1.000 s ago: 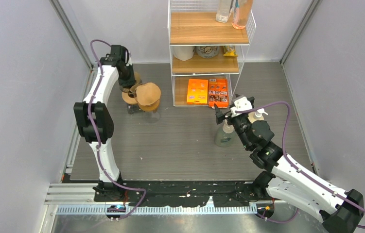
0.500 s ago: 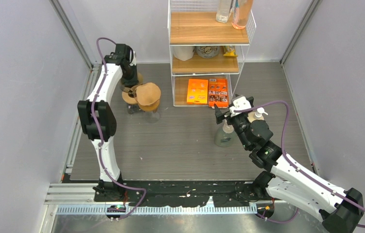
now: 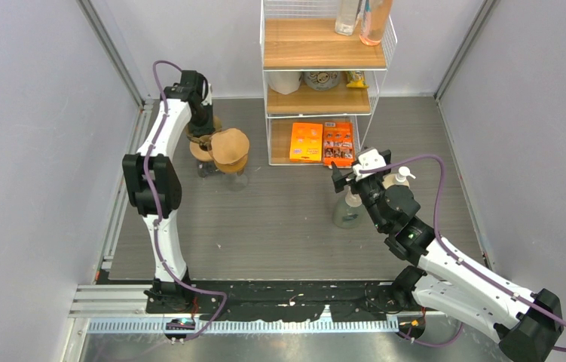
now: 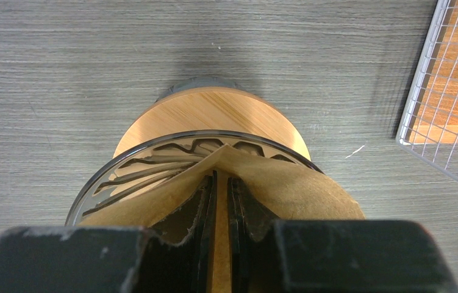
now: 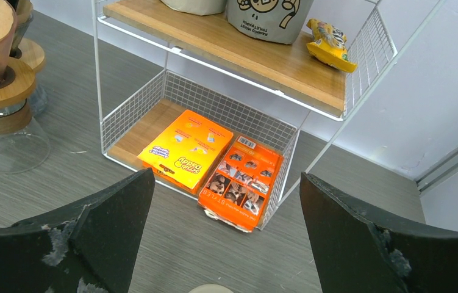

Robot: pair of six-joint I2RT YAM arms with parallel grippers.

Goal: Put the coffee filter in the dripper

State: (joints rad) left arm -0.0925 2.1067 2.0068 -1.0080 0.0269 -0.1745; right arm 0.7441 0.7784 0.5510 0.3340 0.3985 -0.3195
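My left gripper (image 4: 221, 183) is shut on a brown paper coffee filter (image 4: 287, 189), with the fold pinched between the fingers. It holds the filter just above a glass ribbed dripper (image 4: 147, 168) that stands on a round wooden base (image 4: 214, 116). The filter's lower edge lies over the dripper's rim. In the top view the left gripper (image 3: 203, 138) is at the far left of the table over this dripper (image 3: 201, 151). My right gripper (image 5: 226, 177) is wide open and empty, and in the top view it (image 3: 347, 177) is near the rack's front.
A second brown filter (image 3: 230, 145) sits in a dripper on a glass carafe (image 5: 13, 146), right beside the left gripper. A wire shelf rack (image 3: 325, 98) holds orange boxes (image 5: 214, 165). A spray bottle (image 3: 349, 210) stands under the right gripper.
The left arm has shifted slightly to the right over the dripper, still pinching the filter. The right arm has barely moved.
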